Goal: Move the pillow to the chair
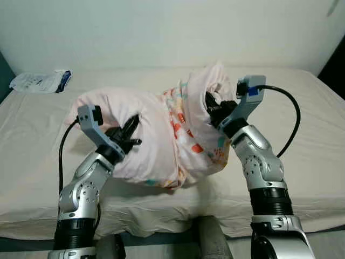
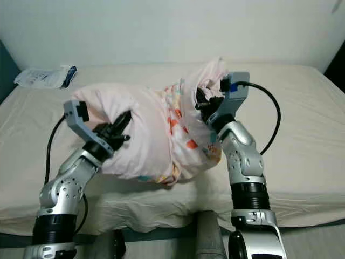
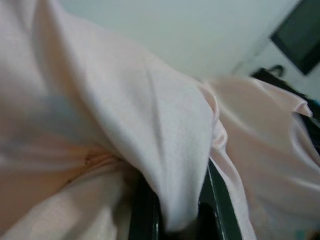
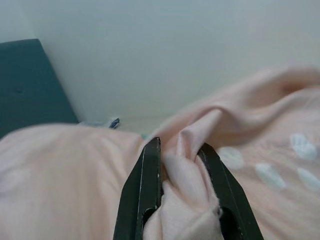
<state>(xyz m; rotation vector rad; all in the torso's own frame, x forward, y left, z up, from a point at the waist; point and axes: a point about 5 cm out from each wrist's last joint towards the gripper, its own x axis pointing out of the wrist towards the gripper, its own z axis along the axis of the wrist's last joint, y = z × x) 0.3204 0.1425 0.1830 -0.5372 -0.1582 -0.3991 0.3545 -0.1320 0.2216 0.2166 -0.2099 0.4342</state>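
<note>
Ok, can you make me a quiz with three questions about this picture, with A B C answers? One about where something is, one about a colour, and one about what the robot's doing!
1. Where is the small white and blue packet?
A. In the bed's far corner on the robot's left
B. On top of the pillow
C. In the right end effector

2. What colour is most of the pillow?
A. Dark green
B. Pale pink
C. Black

3. What are the two end effectors doing?
A. Hanging open, away from the pillow
B. Both pinching the pillow
C. Both holding the packet

Answers:
1. A: the packet lies on the bed, far from the pillow.
2. B: the pillow is pale pink with small coloured patches.
3. B: the left end effector and the right end effector each have pillow fabric bunched between their fingers.
</note>
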